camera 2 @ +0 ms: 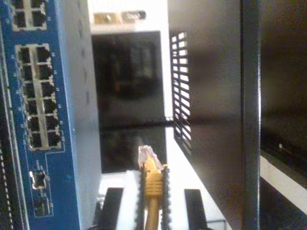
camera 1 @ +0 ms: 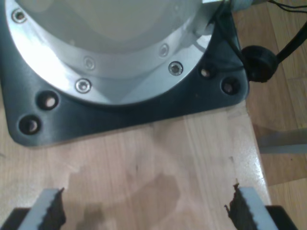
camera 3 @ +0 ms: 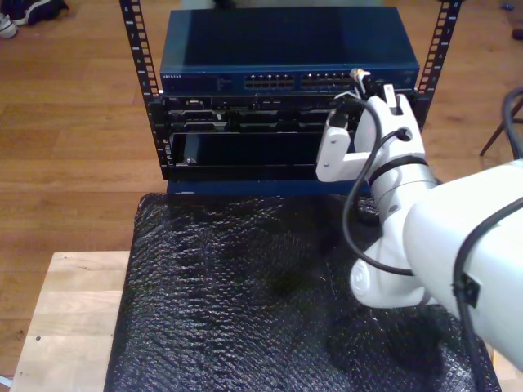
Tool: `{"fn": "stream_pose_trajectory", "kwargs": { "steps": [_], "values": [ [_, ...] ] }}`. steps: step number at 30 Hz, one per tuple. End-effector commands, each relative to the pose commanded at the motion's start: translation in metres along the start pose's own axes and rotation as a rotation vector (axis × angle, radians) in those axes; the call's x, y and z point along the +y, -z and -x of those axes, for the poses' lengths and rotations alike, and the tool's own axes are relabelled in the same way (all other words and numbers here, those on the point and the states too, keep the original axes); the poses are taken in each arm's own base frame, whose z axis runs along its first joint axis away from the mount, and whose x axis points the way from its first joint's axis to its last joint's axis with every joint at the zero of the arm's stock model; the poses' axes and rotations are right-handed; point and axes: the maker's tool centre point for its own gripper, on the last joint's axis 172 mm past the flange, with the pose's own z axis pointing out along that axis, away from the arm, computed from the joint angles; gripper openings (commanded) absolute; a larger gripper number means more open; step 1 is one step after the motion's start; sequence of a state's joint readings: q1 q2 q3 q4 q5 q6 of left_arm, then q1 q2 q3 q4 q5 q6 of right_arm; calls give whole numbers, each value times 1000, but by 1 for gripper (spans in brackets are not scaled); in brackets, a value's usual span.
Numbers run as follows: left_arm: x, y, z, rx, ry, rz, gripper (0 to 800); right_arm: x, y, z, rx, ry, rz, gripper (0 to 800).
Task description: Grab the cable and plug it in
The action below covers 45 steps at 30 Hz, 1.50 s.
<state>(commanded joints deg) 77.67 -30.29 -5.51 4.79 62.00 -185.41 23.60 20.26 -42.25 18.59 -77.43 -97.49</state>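
My second gripper clamps the cable beside the blue switch; my first gripper hangs released over, seemingly, a wooden tabletop.

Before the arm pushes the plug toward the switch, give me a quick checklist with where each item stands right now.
1. Cable held in my second end effector: ok.
2. Clear plug sticks out past the fingertips: ok.
3. Plug lined up with a port on the blue switch: not ok, it sits beside the port face.
4. Target port free: cannot tell.
5. My first end effector open over the wooden board, holding nothing: ok.
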Motion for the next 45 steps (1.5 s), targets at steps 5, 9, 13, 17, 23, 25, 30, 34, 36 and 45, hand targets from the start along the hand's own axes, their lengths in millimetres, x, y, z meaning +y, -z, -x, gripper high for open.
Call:
{"fn": "stream_pose_trajectory", "kwargs": {
  "steps": [5, 9, 13, 17, 23, 25, 30, 34, 36, 45],
  "values": [
    [0, 0, 0, 2, 0, 0, 800, -7, 7, -4, -23, 50, 16, 0],
    [0, 0, 0, 0, 0, 0, 800, -16, 10, 3, -61, 60, 5, 0],
    [0, 0, 0, 2, 0, 0, 800, -21, 8, -3, -78, 65, 11, 0],
    [0, 0, 0, 0, 0, 0, 800, -24, 5, 1, -106, 61, 22, 0],
    [0, 0, 0, 2, 0, 0, 800, -29, -1, -1, -108, 57, 24, 0],
    [0, 0, 0, 2, 0, 0, 800, -33, -3, -1, -109, 58, 21, 0],
    [0, 0, 0, 2, 0, 0, 800, -40, -8, -1, -111, 60, 16, 0],
    [0, 0, 0, 0, 0, 0, 800, -43, -17, 2, -121, 57, 23, 0],
    [0, 0, 0, 0, 0, 0, 800, -43, -23, 2, -125, 53, 33, 0],
    [0, 0, 0, 2, 0, 0, 800, -53, -41, 0, -134, 68, 41, 0]
  ]
}}
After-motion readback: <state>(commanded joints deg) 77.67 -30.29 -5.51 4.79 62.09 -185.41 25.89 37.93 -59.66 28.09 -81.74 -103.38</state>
